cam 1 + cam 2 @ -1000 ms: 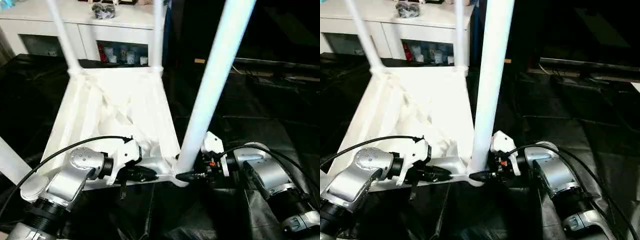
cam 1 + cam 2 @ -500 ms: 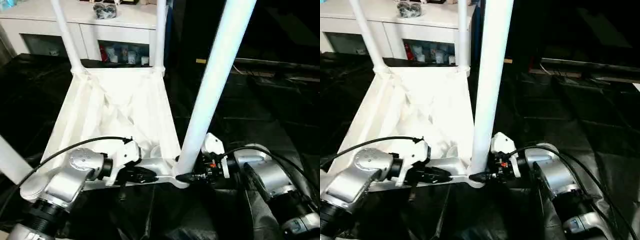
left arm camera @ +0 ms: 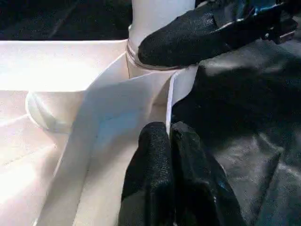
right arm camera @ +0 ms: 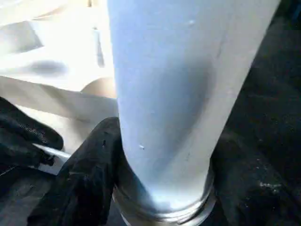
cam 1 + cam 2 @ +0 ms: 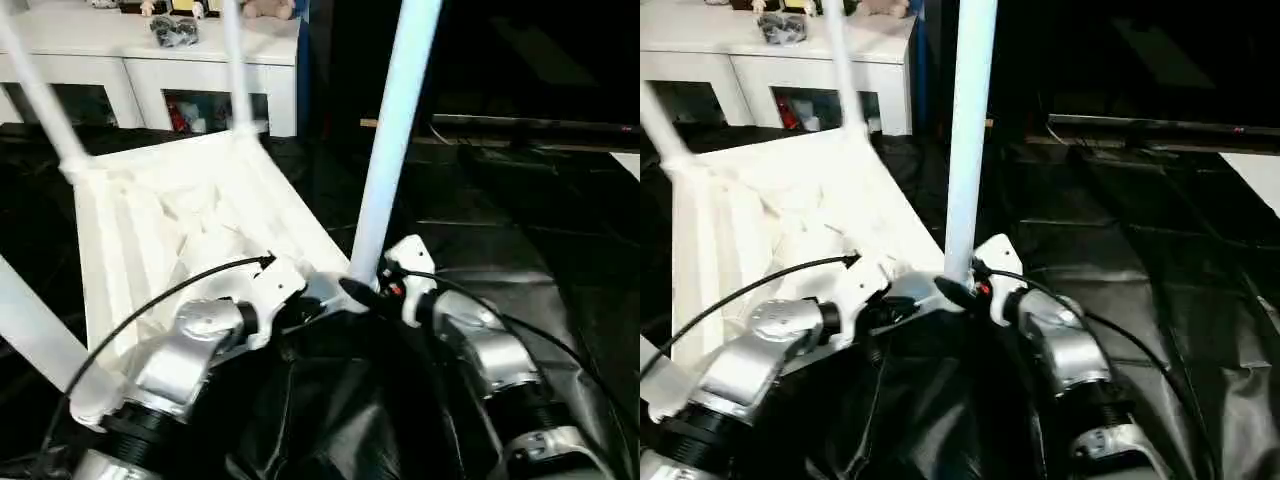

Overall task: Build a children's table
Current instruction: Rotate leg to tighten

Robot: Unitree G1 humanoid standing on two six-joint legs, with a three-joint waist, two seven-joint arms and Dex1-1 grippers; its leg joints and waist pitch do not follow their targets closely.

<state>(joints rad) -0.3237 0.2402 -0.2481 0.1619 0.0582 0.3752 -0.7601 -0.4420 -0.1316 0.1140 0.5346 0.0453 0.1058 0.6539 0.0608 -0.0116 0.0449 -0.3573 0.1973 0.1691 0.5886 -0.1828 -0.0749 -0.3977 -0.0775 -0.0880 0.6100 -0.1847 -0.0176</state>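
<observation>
The table top (image 5: 170,215) lies ribbed side up on the black-covered bench (image 5: 520,240), with legs standing in its sockets, so the step in hand looks like seating the near leg (image 5: 385,150) in its corner socket, late in the build. The right gripper (image 4: 155,188) has its jaws spread partway and closed around the base of that leg, one black finger (image 4: 89,183) pressed to the tube just above the collar. The left gripper (image 3: 170,155) has its jaws pressed together, pinching the thin rim of the top (image 3: 170,101) right beside that socket, just short of the right jaws. By my reading, the next move calls for steadying the rim while the leg is pressed or twisted home, keeping the tube upright so it does not bind. Whether the leg is fully seated I cannot tell.
</observation>
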